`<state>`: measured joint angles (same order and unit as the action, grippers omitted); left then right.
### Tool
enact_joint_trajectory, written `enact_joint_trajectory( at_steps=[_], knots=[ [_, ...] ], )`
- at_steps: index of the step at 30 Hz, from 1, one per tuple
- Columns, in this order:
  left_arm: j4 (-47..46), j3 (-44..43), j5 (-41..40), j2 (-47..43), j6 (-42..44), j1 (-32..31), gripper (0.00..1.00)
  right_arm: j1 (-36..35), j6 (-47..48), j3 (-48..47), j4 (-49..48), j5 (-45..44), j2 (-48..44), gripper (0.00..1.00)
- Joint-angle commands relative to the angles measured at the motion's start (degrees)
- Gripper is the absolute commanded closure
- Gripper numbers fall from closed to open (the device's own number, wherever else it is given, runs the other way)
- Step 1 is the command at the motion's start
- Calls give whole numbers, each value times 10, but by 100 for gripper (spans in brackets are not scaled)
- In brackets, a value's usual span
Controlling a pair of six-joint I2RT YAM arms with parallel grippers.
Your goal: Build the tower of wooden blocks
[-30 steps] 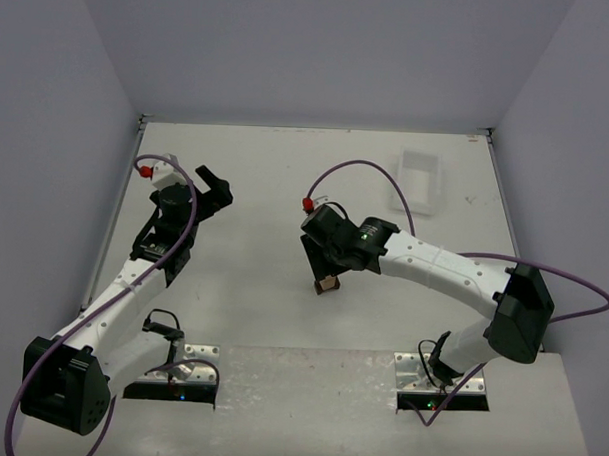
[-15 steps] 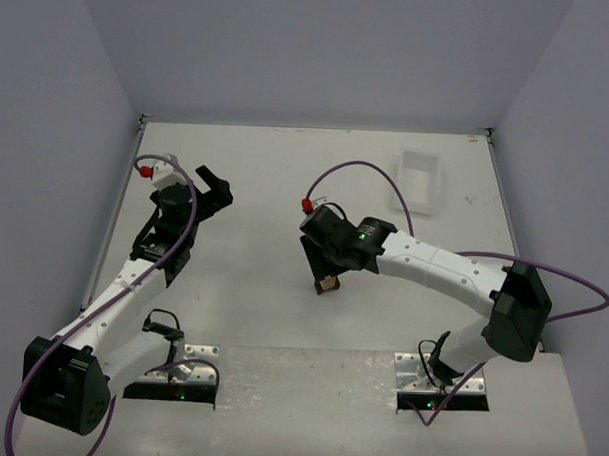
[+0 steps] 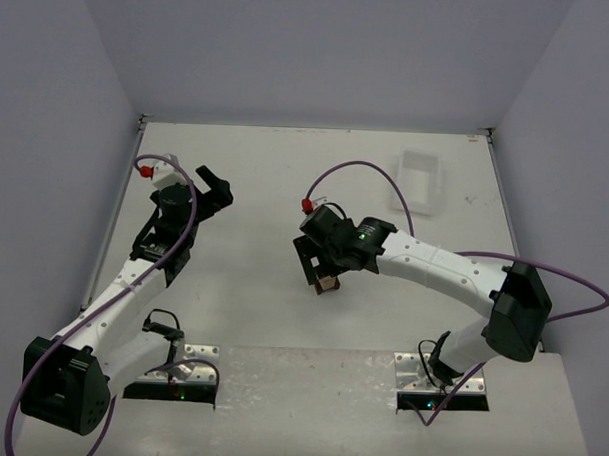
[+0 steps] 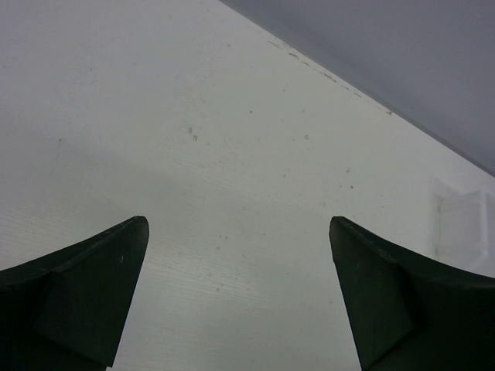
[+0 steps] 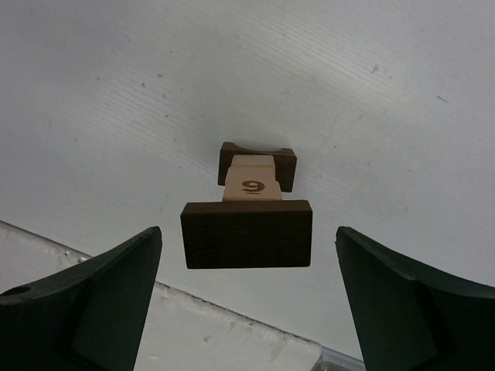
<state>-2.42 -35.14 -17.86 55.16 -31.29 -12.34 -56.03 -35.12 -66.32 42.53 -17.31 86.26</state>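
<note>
Dark jaws of the left gripper (image 4: 238, 224) stood spread wide with nothing between them and only bare table (image 4: 193, 93) ahead; that arm took no part. Further right, the wood block tower (image 5: 249, 189) stood just ahead of the right gripper (image 5: 248, 232), centred in the gap between its jaws. Those jaws were spread wide, clear of the blocks on both sides. Three pieces showed: a dark base block (image 5: 257, 157), a tan block (image 5: 252, 184) bearing a numeral, and a wide dark block (image 5: 247, 234) across the top. No loose blocks showed anywhere, so the stacking looked done or nearly so, with backing the right gripper away as the likely remainder. The white tray (image 3: 418, 182) lay well beyond those jaws, to the right. Against half a second earlier, the top view showed the right gripper's fingers reaching further left of the tower, as if they had parted. The tower and the left arm were unchanged.
</note>
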Motion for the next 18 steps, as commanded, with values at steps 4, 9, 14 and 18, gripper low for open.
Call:
enact_joint_trajectory(
  at_steps=[4,9,14,18],
  knots=[
    [-24,-6,10,-11,8,0,0,-3,15,-23,-15,5,-7,1],
    [-22,-5,11,-14,9,1,0,-2,62,-46,-39,17,-21,1],
    [-20,-5,11,-17,12,0,0,-2,138,-90,-65,23,-20,1],
    [-30,-1,25,-22,18,0,0,5,274,-138,-93,47,5,1]
  ],
)
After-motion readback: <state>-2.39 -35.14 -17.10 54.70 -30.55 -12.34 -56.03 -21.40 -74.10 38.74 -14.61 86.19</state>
